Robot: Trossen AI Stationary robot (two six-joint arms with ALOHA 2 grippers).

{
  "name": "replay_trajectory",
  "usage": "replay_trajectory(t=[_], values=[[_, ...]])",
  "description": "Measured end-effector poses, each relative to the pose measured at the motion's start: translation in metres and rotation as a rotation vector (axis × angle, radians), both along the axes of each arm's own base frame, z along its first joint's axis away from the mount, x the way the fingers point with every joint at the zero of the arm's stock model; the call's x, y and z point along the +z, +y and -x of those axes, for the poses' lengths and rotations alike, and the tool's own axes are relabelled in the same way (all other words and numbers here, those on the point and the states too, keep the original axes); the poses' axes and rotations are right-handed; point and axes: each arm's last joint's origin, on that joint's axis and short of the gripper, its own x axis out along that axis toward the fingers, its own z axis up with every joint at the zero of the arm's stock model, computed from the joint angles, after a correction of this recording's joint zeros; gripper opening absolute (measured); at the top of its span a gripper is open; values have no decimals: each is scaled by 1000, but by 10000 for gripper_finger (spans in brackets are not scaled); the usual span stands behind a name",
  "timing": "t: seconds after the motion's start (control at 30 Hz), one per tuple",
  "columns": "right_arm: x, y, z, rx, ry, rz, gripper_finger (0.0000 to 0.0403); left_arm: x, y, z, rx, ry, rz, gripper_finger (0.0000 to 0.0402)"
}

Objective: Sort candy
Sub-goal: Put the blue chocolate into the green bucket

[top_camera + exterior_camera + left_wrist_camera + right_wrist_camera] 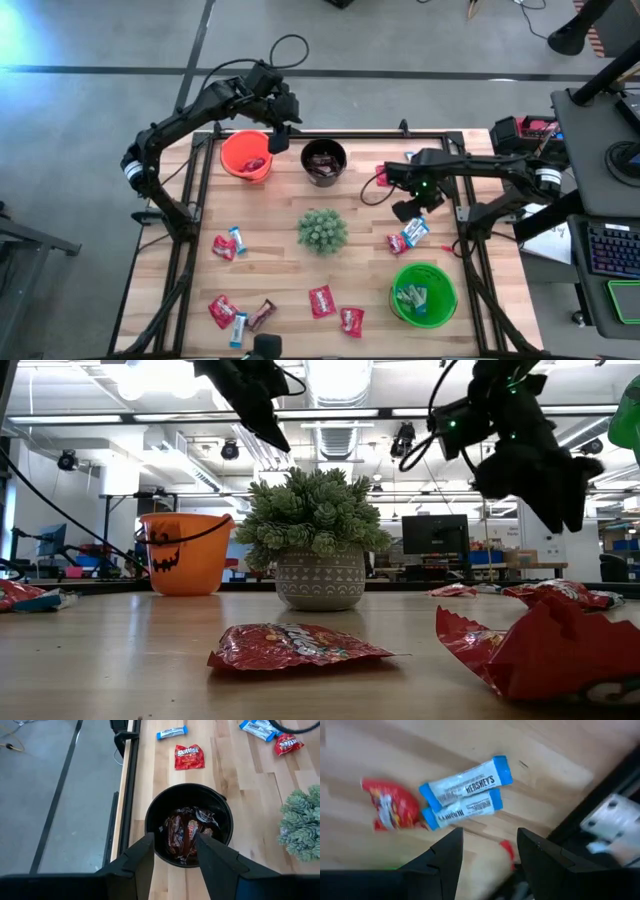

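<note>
Claw states first: we saw the left claw [172,852] parted and empty above the black bucket [324,160] of dark brown candy [187,832], and the right claw [487,850] likewise parted with nothing in it, hovering over two blue-and-white bars [465,792] beside a red packet [392,810] on the desk [270,270]. Around them we counted more red packets [335,310] scattered over the wood, an orange bucket [246,155], a green bucket [424,293] and the spiky plant [322,230] in the middle.
</note>
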Motion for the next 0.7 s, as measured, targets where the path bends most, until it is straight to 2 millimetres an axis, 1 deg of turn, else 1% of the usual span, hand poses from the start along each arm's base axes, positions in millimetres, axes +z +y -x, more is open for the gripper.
replay_trajectory(t=[0.13,0.3,0.53,0.7], values=[[5,3,1,-185,-66,70,178,0,0,0,-1,1,-1,130],[7,8,2,-312,-162,143,178,0,0,0,-8,3,-8,130],[4,13,6,-459,-124,213,178,0,0,0,-10,3,-10,130],[1,24,4,-546,-109,267,178,-1,0,1,-9,17,0,130]])
